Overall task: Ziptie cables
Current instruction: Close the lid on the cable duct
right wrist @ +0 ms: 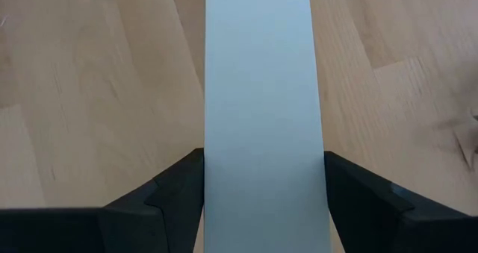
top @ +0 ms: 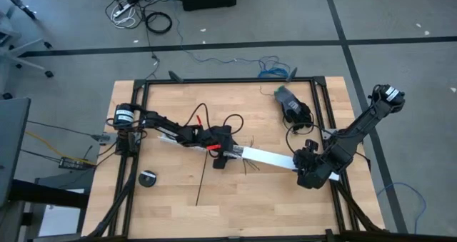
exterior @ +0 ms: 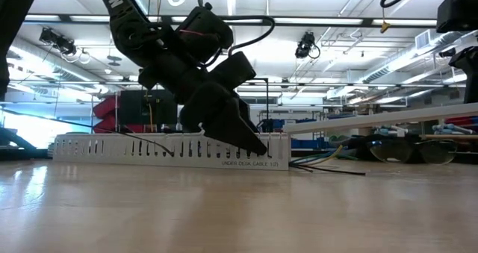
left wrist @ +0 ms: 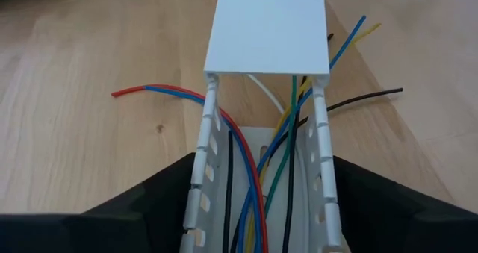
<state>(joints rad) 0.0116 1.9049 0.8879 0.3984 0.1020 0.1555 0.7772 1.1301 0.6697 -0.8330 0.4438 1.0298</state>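
Your left pincer sits near the middle of the wooden surface, its fingers set one on each outer wall of the white slotted channel, straddling it. The cables, in blue, red, green, yellow and black, run inside that open channel and pass under a flat white cover strip, with loose ends fanning out on the wood beyond the channel's end. Your right pincer is at the strip's other end, its fingers pressed to both edges of the strip, gripping it. The ziptie sticks out from the channel's side, its tail raised off the wood, just beside your left pincer, untouched.
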